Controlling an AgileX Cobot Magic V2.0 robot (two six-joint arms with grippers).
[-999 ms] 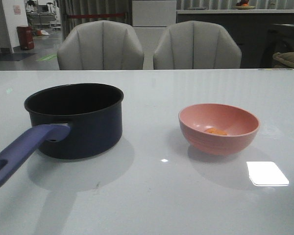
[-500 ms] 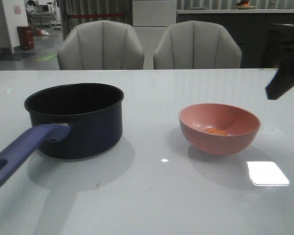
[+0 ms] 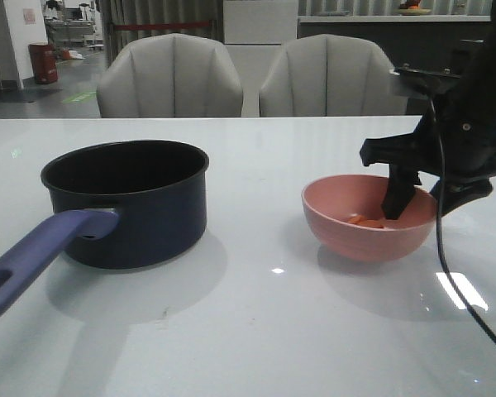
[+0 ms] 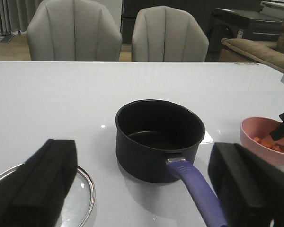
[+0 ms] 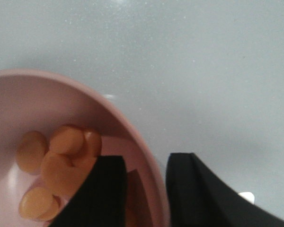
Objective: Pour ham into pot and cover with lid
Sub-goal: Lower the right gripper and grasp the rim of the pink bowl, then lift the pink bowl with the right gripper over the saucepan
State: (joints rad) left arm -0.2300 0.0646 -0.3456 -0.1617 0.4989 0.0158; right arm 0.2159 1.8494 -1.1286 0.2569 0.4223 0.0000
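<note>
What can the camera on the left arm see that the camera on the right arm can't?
Only the left wrist view shows the pot, empty inside, the lid lying flat on the table by the open left gripper, and two chairs. Only the right wrist view shows, close up, that the ham is several round orange slices, and that the right gripper straddles the bowl's rim, one finger inside and one outside. Both show the pink bowl with the ham and the table.
</note>
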